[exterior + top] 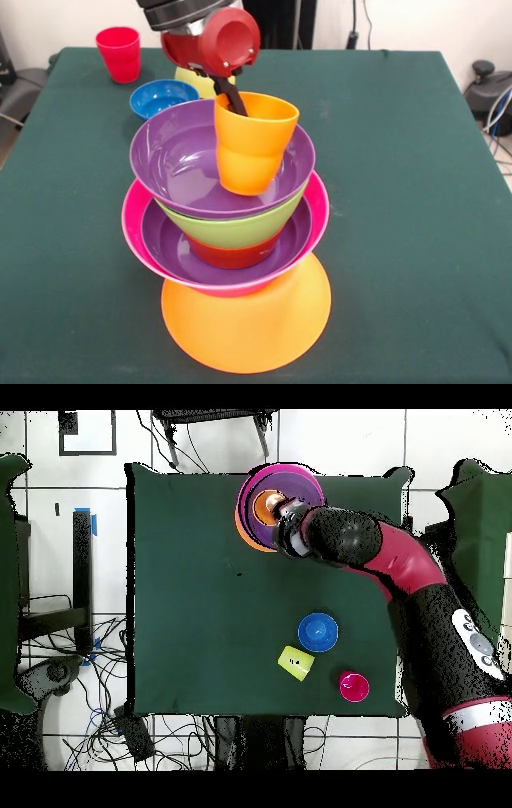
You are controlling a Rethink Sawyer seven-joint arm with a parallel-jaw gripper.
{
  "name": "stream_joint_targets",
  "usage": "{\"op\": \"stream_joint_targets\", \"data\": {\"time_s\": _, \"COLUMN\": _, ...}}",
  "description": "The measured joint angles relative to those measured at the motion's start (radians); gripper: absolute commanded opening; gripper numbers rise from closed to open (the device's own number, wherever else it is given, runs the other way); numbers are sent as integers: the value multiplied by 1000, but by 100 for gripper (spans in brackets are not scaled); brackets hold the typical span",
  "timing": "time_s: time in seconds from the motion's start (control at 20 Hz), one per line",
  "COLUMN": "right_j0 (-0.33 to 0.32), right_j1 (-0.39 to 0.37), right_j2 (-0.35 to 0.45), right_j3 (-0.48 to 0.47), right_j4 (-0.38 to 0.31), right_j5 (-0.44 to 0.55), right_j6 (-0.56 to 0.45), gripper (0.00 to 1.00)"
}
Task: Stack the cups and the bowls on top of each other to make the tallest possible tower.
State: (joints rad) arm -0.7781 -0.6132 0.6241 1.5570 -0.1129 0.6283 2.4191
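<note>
Orange cup (250,144) (tilted) clamped by end effector (232,98) over tower (228,232).

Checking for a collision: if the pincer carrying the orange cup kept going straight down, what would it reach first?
Probably the top purple bowl of the tower: the pincer holds the orange cup tilted just over that bowl's inside, so the cup's base would touch there first. Exact gap is unclear.

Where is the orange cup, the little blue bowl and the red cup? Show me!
orange cup (250,152), front view: on its outer side wall.
blue bowl (164,98), front view: on its inside.
red cup (119,54), front view: on its outer side, below the rim.
</note>
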Motion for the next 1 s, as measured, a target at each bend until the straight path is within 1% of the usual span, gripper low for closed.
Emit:
{"op": "stream_joint_targets", "data": {"time_s": 0.35, "right_j0": -36, "right_j1": -22, "right_j2": 4, "right_j3": 27, "right_j4": -5, "right_j5": 0, "right_j6": 0, "gripper": 0}}
{"op": "stream_joint_targets", "data": {"time_s": 1.0, "right_j0": -48, "right_j1": -51, "right_j2": 12, "right_j3": 42, "right_j4": -6, "right_j5": 0, "right_j6": 0, "gripper": 0}}
